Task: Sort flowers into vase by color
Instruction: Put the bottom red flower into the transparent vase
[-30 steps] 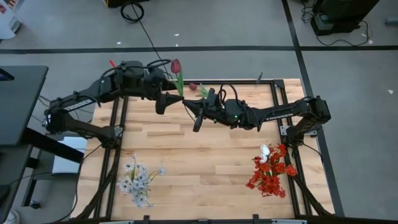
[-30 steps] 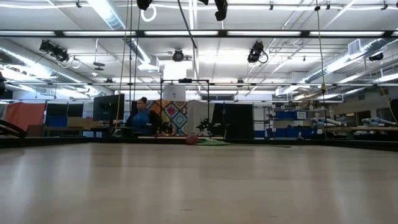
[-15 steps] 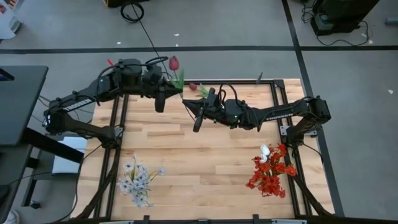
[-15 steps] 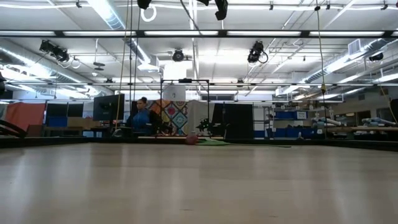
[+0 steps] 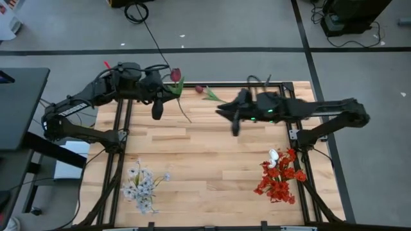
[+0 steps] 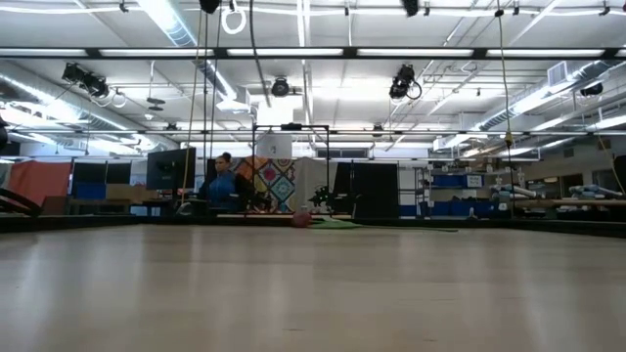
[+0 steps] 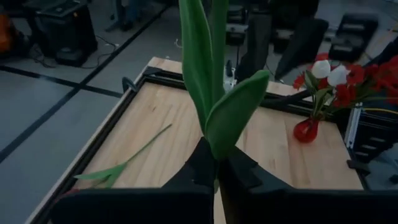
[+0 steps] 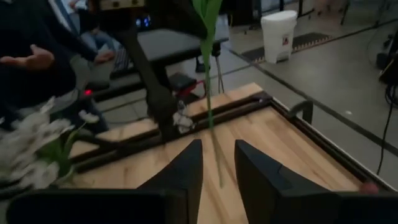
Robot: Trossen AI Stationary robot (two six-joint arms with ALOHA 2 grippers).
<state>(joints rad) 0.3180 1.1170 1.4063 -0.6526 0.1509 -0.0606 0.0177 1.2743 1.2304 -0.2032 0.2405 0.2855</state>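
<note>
From above, the handover is done: the left gripper (image 5: 157,109), clenched on the tulip (image 5: 175,75) stem, has taken it from the right gripper (image 5: 235,123), now released and pulled away. Next comes a vase. 1 more tulip (image 5: 200,89) lies on the table. The left wrist view adds the red vase (image 7: 306,129) behind the gripped leaves. The right wrist view shows parted fingers (image 8: 186,167), stem hanging beyond.
</note>
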